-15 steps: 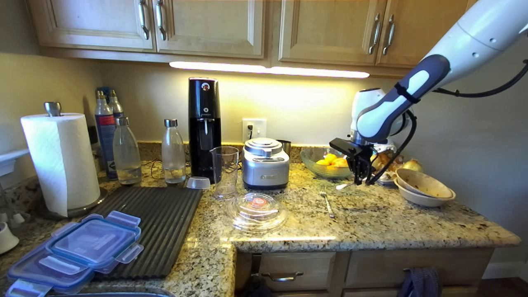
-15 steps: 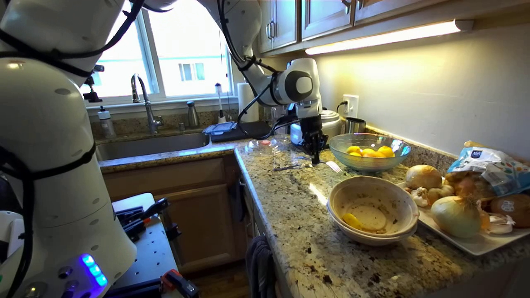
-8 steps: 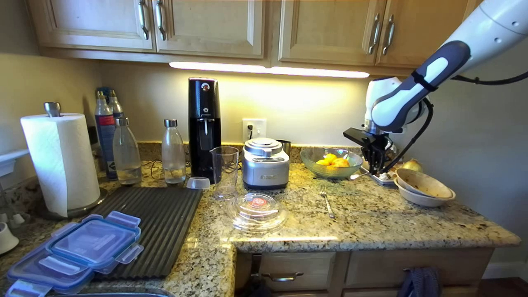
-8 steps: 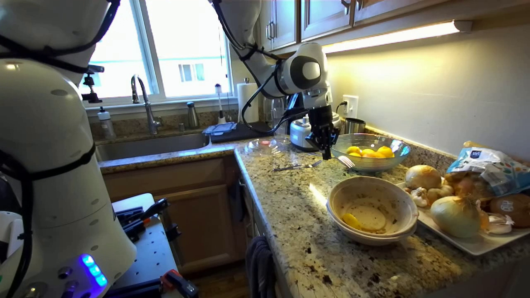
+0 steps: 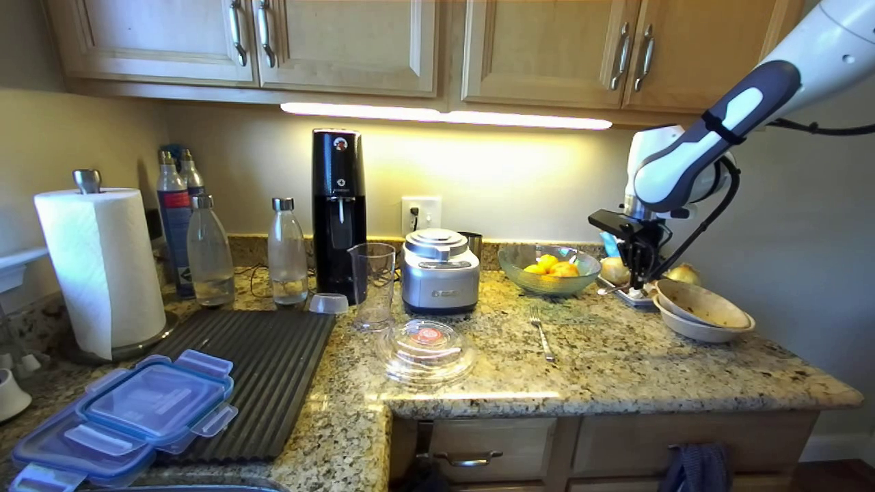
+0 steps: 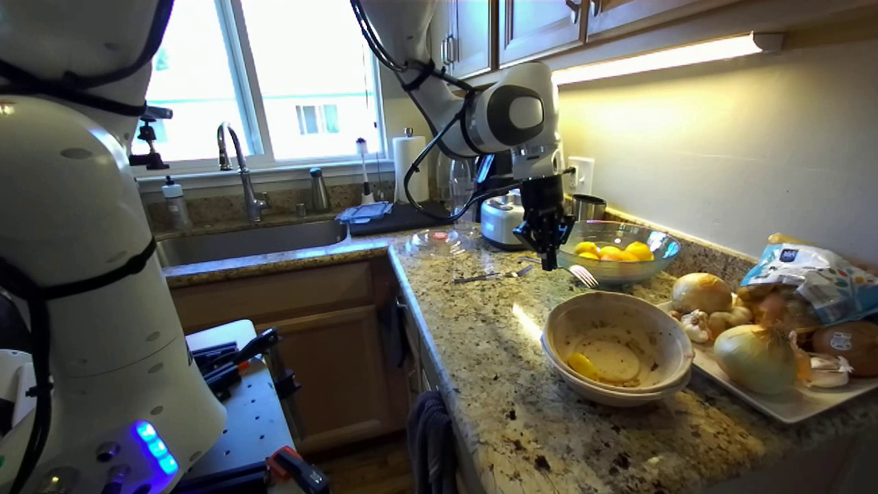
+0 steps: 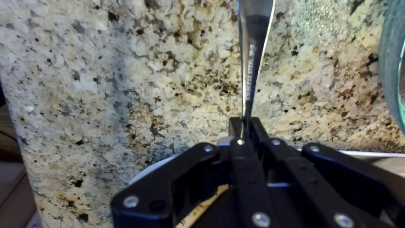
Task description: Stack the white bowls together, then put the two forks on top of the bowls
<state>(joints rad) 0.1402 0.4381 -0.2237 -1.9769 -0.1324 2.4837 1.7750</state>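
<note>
The gripper (image 7: 245, 123) is pinching a fork (image 7: 253, 44); in an exterior view it is shifting toward three o'clock, nearing the white bowls (image 5: 701, 333), which are sitting nested, the upper tilted; so this fork's delivery is apparently starting; the second fork (image 5: 543, 337) is lying on the counter (image 5: 601, 369) at the gripper's eight o'clock; lettering on the held fork's handle and the food processor (image 5: 441, 281) is proving unreadable.

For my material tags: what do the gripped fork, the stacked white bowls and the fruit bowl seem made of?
Fork: polished metal, likely steel, from its bright reflections. White bowls: perhaps ceramic, possibly plastic; smooth, opaque cream surfaces. Fruit bowl: probably glossy glass, by its see-through greenish wall.
</note>
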